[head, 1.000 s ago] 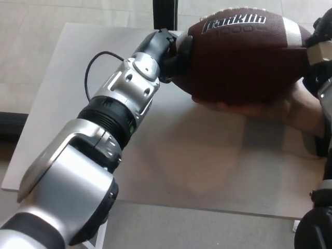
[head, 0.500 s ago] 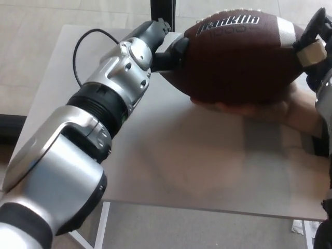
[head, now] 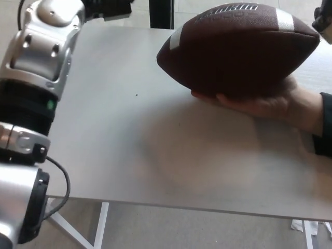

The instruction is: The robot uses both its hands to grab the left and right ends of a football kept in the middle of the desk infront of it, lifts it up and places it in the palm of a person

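Observation:
The brown football [head: 238,49], with white stripes and white lettering on top, rests in a person's upturned palm [head: 264,104] above the right half of the desk [head: 129,135]. My left hand [head: 110,8] is up at the top edge, well left of the ball and apart from it, mostly cut off by the frame. Its silver forearm [head: 44,57] runs down the left side. Only a dark sliver of my right hand [head: 323,23] shows at the top right corner, next to the ball's right end.
The person's dark sleeve [head: 324,127] comes in from the right edge. A black post [head: 161,13] stands behind the desk. A black cable [head: 59,181] loops by my left arm near the desk's front left corner.
My left hand has let go of the ball's left end and swung up and left. The right hand has drawn back off the right end. The ball now lies in the person's palm.

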{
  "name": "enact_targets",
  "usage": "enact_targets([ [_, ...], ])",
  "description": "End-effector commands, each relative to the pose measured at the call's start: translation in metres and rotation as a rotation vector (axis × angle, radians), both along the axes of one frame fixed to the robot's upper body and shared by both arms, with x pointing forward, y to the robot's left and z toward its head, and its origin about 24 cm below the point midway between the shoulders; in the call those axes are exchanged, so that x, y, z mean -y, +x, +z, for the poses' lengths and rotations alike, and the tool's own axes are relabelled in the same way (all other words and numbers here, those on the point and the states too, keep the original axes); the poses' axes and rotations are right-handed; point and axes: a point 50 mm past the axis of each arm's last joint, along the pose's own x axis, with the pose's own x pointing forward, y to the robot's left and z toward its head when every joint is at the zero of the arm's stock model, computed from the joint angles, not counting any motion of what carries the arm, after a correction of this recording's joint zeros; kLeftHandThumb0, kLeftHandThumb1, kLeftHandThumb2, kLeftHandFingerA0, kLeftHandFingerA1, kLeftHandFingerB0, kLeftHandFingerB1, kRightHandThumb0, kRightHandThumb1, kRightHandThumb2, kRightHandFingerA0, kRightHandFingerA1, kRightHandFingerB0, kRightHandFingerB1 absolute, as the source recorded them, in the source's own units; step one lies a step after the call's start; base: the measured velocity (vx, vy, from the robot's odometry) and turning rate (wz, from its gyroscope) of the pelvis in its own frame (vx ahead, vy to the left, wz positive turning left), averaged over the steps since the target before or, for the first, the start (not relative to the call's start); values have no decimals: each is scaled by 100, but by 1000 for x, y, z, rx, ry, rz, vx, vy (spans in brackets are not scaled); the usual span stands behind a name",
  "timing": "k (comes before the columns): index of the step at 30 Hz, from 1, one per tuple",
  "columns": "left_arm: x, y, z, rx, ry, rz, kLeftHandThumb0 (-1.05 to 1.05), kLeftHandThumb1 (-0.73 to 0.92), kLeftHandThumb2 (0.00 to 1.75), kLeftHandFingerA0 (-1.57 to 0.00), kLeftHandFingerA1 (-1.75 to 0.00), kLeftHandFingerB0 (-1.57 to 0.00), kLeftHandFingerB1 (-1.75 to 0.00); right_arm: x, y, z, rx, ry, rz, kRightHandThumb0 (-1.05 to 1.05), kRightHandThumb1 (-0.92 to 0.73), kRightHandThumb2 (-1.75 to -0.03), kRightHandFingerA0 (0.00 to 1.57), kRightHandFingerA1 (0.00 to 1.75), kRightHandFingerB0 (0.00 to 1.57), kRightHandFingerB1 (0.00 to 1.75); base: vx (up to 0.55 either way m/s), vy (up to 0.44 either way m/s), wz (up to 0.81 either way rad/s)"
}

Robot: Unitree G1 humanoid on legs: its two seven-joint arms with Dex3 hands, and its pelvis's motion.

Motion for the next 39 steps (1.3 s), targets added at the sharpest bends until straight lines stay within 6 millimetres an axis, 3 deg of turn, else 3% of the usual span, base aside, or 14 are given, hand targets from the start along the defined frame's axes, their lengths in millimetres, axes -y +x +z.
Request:
enact_targets([
  [1, -114, -106, 13, 149, -467, 54, -85, 73, 113, -1, -44, 0, -17, 55, -56, 66, 189, -146, 88, -105, -92, -74, 40, 119, 0, 6, 0, 0, 0],
  [2, -117, -111, 11, 150, -470, 67, -81, 90, 69, -2, -48, 0, -18, 59, -60, 68, 193, -148, 86, -105, -90, -74, 45, 127, 0, 4, 0, 0, 0],
  [3, -128, -128, 4, 152, -451, 109, -80, 73, 116, 0, -48, 0, -21, 67, -72, 72, 235, -168, 93, -105, -77, -125, 0, 19, 0, 8, 0, 0, 0],
  [5, -146, -167, -12, 160, -422, 137, -89, 77, 115, -2, -40, 0, -12, 78, -102, 76, 312, -206, 89, -105, -81, -126, 0, 7, 0, 4, 0, 0, 0],
  [8, -152, -205, -24, 181, -387, 191, -91, 75, 114, 0, -47, -7, -11, 82, -134, 73, 386, -191, 65, -105, -84, -126, 0, 8, 6, 7, 0, 0, 0],
  [9, -150, -219, -29, 192, -372, 215, -79, 68, 112, -7, -51, 0, -27, 81, -147, 69, 401, -192, 53, -98, -92, -74, 0, 28, 6, 28, 0, 0, 0],
  [15, -133, -303, -39, 289, -225, 308, -91, 88, 67, -22, -42, -11, -32, 66, -220, 31, 415, -304, 60, -37, -46, -109, 0, 51, 0, 49, 0, 0, 0],
  [18, -134, -329, -34, 348, -183, 381, -91, 69, 109, -22, -54, -5, -43, 74, -245, 13, 378, -341, 15, -80, -90, -68, 10, 31, 10, 22, 0, 0, 0],
  [20, -140, -340, -31, 373, -162, 428, -87, 66, 107, -21, -53, -8, -43, 81, -256, 7, 393, -344, -33, -74, -68, -109, 3, 41, 3, 29, 0, 0, 0],
  [21, -147, -351, -28, 411, -153, 469, -84, 86, 66, -28, -44, -14, -34, 90, -268, 3, 449, -363, -112, -65, -88, -66, 21, 34, 13, 26, 0, 0, 0],
  [23, -158, -365, -24, 457, -122, 520, -80, 67, 106, -23, -55, -7, -46, 100, -288, -5, 459, -417, -214, -63, -70, -100, 52, 62, 15, 43, 0, 0, 0],
  [24, -169, -376, -25, 487, -104, 574, -80, 69, 105, -25, -56, -7, -48, 109, -306, -14, 446, -446, -259, -56, -81, -64, 87, 128, 32, 34, 0, 0, 0],
  [28, -193, -395, -37, 497, -9, 725, -78, 71, 106, -30, -58, -9, -50, 123, -331, -40, 360, -576, -246, -60, -76, -63, 42, 58, 34, 39, 0, 0, 0],
  [39, -276, -464, -140, 89, 16, 1217, -76, 83, 65, -44, -48, -18, -38, 171, -390, -95, -10, -708, -395, -58, -76, -64, 31, 63, 36, 39, 0, 0, 0],
])
